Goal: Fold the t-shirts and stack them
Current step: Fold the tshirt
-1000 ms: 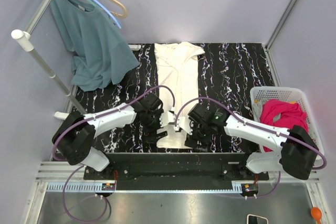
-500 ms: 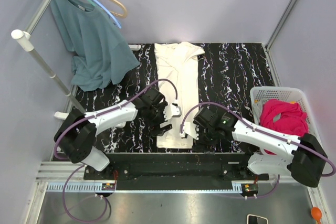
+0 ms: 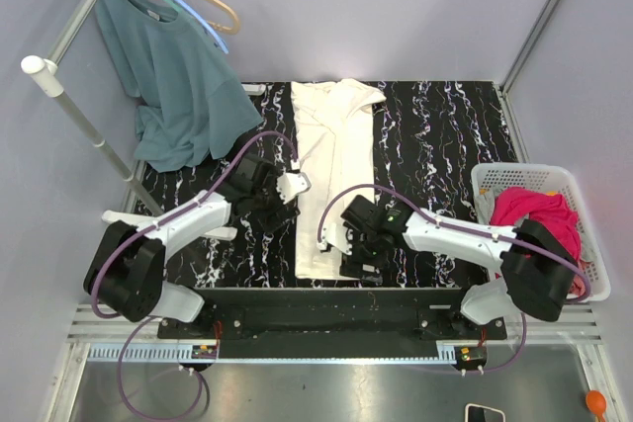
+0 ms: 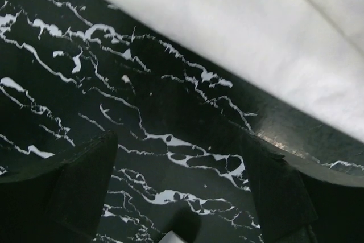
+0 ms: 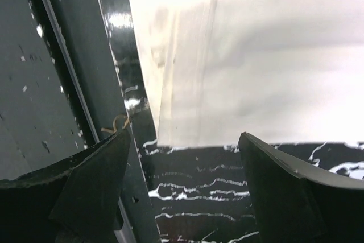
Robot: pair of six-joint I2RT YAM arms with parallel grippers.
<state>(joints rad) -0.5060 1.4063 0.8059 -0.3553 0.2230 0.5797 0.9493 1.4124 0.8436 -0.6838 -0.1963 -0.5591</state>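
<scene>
The cream t-shirt [image 3: 333, 160] lies as a long narrow strip down the middle of the black marbled table [image 3: 435, 135]. My left gripper [image 3: 285, 195] is open and empty, just left of the strip at mid-length; the left wrist view shows the cloth edge [image 4: 256, 32] above bare table. My right gripper [image 3: 348, 249] is open and empty, at the strip's near right edge; the right wrist view shows the shirt's near corner [image 5: 227, 72] ahead of the jaws. The magenta-pink t-shirt [image 3: 534, 216] sits crumpled in the white basket [image 3: 495, 177] at the right.
A teal shirt [image 3: 173, 76] hangs from a hanger on a rack [image 3: 69, 106] at the back left, draping onto the table. The table's near metal edge [image 5: 68, 83] shows beside the right gripper. Grey walls enclose the table.
Both grippers stayed open. The left arm drew back left and farther up along the strip; the right gripper moved slightly left at the near edge.
</scene>
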